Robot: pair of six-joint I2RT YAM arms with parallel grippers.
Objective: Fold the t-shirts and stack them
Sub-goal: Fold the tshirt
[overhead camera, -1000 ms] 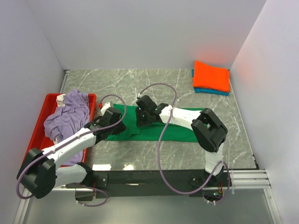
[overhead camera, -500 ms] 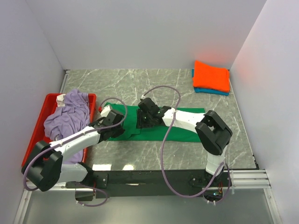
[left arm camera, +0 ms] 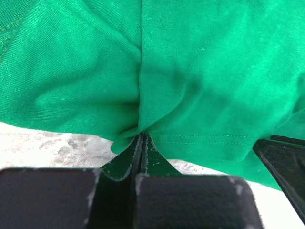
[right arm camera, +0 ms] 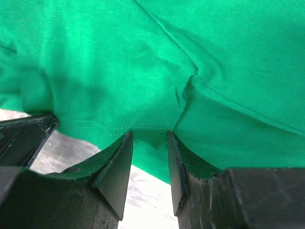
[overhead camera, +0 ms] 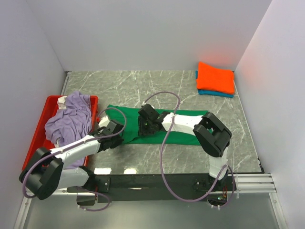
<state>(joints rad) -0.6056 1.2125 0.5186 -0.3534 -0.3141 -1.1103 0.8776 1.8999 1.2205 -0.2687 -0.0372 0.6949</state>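
The bright green t-shirt [overhead camera: 183, 138] lies spread across the middle of the table. My left gripper [overhead camera: 116, 131] is at its near left edge. In the left wrist view the left gripper [left arm camera: 141, 136] is shut on a pinched fold of the green hem [left arm camera: 200, 138]. My right gripper [overhead camera: 145, 126] is over the shirt just right of the left one. In the right wrist view the right gripper [right arm camera: 150, 136] stands open, and the stitched green hem [right arm camera: 95, 126] runs across its fingertips. A folded orange t-shirt [overhead camera: 216, 77] lies on a folded blue t-shirt [overhead camera: 217, 93] at the back right. A crumpled lavender t-shirt [overhead camera: 69, 119] fills the tray.
A red plastic tray [overhead camera: 39, 131] stands along the left wall. Grey walls close in the left, back and right sides. Purple cables [overhead camera: 164, 143] loop over the green shirt from both arms. Bare marble table [overhead camera: 143, 157] shows in front of the shirt.
The left gripper has shut on the green shirt's hem and slid a little toward the near left. The right gripper has shifted slightly nearer over the shirt, its jaws a bit wider.
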